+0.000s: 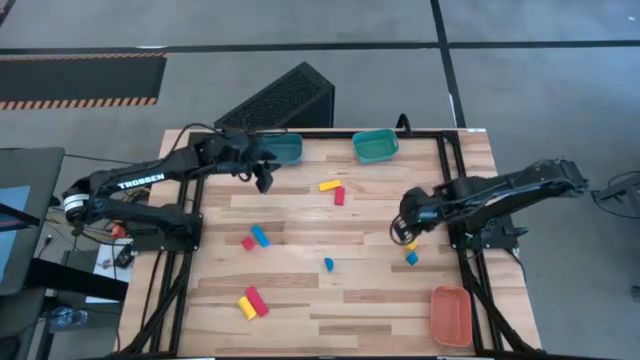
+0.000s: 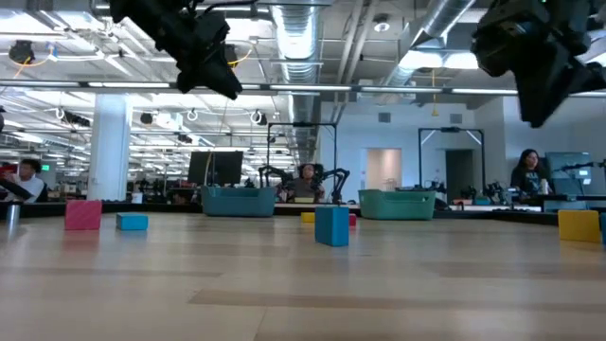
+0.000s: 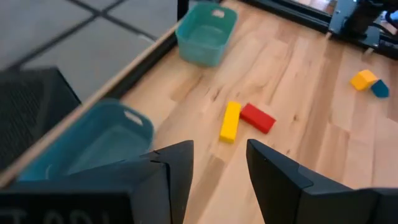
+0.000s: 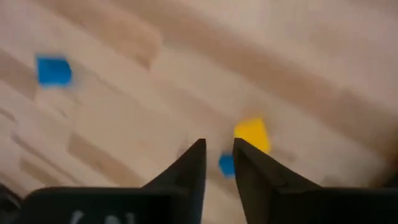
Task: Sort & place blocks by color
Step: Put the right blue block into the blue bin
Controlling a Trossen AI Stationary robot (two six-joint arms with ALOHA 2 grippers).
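My right jaws (image 4: 217, 163) hang a little apart, holding nothing, over a yellow cube (image 4: 252, 134) and blue cube (image 4: 226, 164) on the tabletop (image 1: 300, 300). They look light, hard, slippery; I'd pinch flat sides. Left jaws (image 3: 217, 163) wait apart by the blue bin (image 3: 93, 143).

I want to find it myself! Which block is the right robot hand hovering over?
Find the orange bin at the table's near right corner. Just beyond it hangs the right gripper, above two tiny cubes. The yellow cube is the brighter one; its neighbour is blue.
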